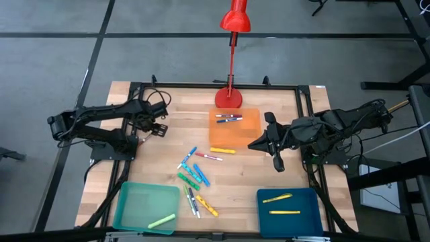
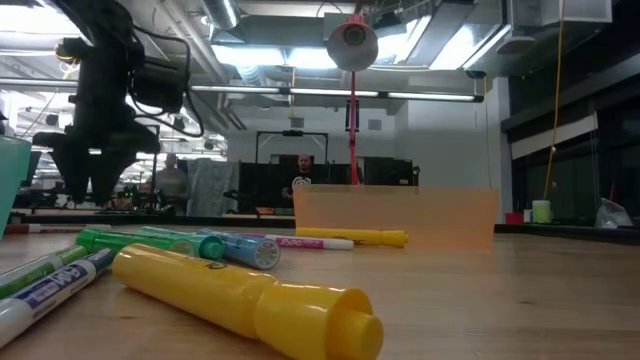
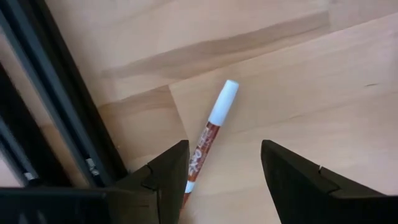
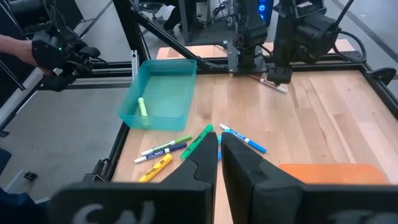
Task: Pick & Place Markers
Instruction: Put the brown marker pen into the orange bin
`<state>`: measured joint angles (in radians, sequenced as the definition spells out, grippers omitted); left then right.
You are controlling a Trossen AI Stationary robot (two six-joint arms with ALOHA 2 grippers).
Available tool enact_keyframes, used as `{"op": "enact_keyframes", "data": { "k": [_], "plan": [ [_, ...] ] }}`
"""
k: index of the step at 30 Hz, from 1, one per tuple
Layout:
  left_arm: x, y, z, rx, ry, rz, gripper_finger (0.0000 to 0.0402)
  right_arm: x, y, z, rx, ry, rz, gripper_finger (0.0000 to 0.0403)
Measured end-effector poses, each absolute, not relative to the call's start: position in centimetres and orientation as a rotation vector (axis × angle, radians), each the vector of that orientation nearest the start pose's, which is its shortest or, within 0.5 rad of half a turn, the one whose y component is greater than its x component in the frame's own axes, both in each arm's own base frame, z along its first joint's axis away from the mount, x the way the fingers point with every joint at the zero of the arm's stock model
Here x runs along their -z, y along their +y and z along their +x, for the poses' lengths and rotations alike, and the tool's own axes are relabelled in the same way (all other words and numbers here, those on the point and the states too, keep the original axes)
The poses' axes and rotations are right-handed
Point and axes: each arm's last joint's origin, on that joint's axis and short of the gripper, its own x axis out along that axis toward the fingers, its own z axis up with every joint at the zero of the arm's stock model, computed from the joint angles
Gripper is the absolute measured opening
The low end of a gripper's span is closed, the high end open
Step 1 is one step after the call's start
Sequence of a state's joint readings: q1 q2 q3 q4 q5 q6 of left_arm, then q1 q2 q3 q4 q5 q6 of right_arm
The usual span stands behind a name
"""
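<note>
The left claw [image 3: 221,180] is hovering over the left side of the wooden surface [image 1: 242,168], its fingers spread apart with nothing between them. A white-capped marker with a red-printed barrel [image 3: 208,140] is lying flat on the wood just beyond that gap, closer to one finger, with its lower end running under that fingertip's edge. In the high view this same marker [image 1: 144,139] is showing as a small sliver just beside the left claw [image 1: 156,128].

The right claw [image 1: 269,141] is hanging above the right half of the surface, beside the orange tray [image 1: 235,128]; its two fingers [image 4: 199,162] are pressed nearly together and are holding nothing. The loose cluster of markers [image 1: 195,178] is lying well apart from it, toward the middle.

Writing on the barrels is visible in the low view, but it is too small to read with confidence.

The high view is showing the tray contents: one green marker [image 1: 162,220] in the teal tray [image 1: 144,195], two yellow markers [image 1: 279,204] in the blue tray [image 1: 306,225], and a few markers in the orange tray beneath the red lamp [image 1: 234,40]. The low view is showing a fat yellow marker [image 2: 245,300] close up, and people standing far off in the room.
</note>
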<state>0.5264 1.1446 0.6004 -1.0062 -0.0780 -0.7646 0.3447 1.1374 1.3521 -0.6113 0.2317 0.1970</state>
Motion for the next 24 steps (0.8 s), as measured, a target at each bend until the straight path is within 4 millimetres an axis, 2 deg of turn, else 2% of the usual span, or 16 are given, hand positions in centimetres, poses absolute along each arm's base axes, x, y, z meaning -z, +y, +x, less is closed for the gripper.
{"op": "enact_keyframes", "data": {
  "k": [24],
  "plan": [
    [-13.4, 7.0, 11.7, -1.034, 1.316, -0.96, 0.018, -41.7, 6.9, 21.3, -0.071, 0.389, 0.082, 0.0023]
  ]
}}
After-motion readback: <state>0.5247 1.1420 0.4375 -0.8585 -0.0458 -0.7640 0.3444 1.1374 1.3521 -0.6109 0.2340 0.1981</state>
